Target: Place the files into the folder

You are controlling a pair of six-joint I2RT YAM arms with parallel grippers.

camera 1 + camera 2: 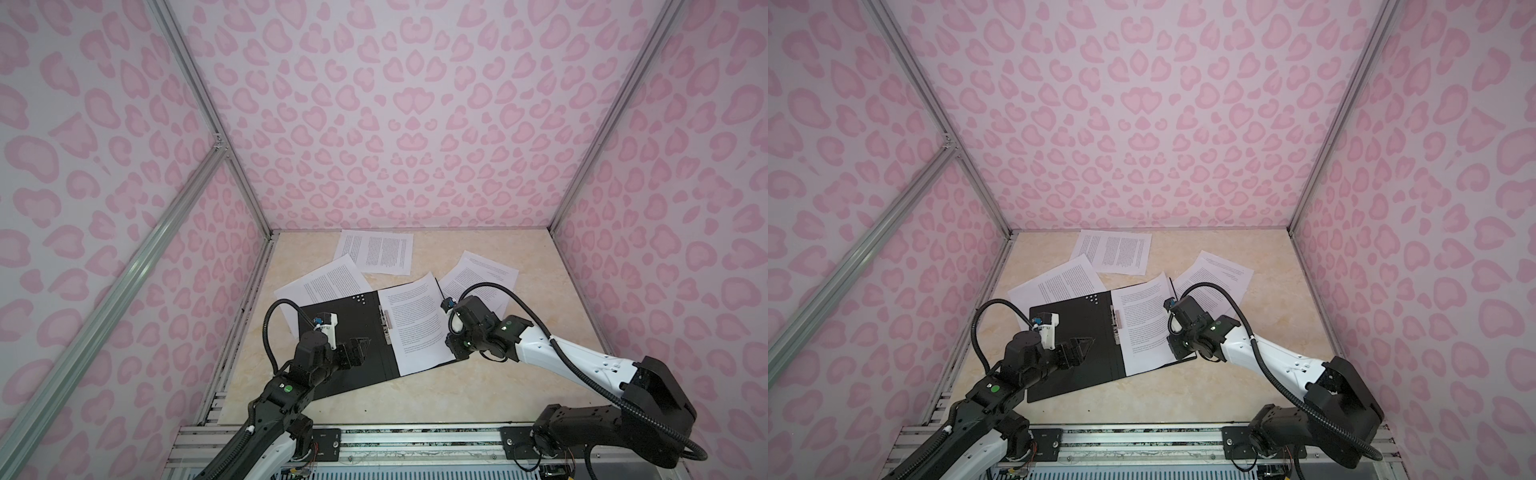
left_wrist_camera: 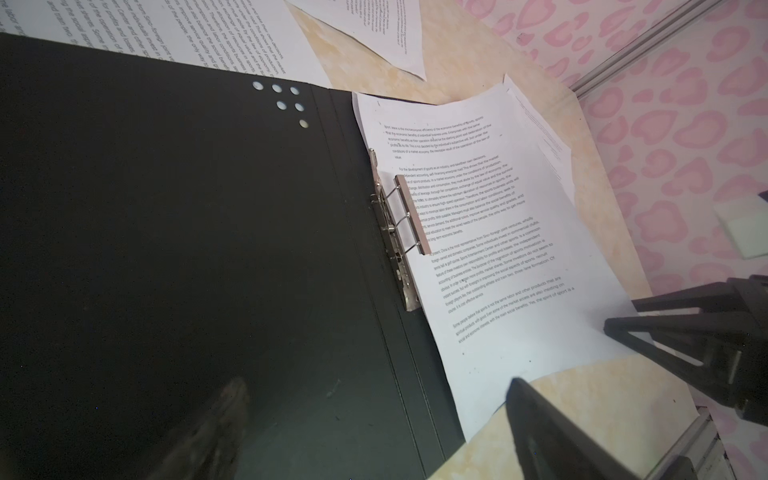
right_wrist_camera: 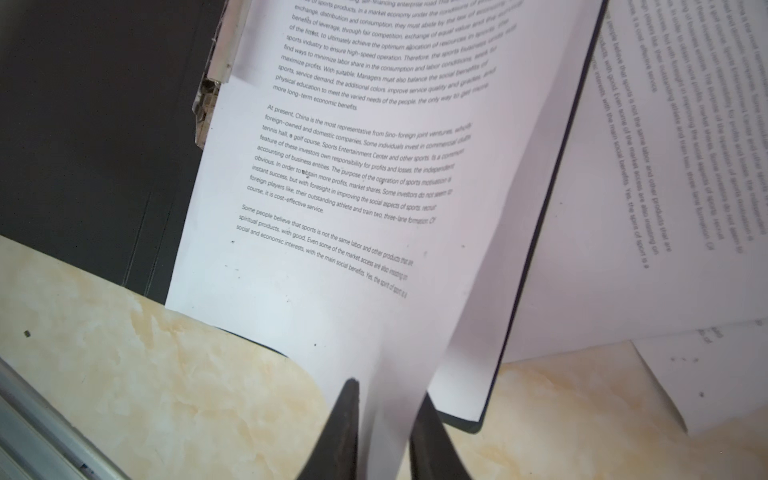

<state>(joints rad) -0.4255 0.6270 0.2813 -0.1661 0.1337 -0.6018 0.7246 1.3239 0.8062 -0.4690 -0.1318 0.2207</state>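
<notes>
Right wrist view: sheet edge lies between parted fingers (image 3: 348,419) of right end effector (image 3: 386,390), apparently loose; left end effector (image 2: 376,390) spread.

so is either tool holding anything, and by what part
left tool: nothing, open over the folder. right tool: the near edge of the sheet lying in the folder sits between its fingers, but whether it is pinched can't be told
</notes>
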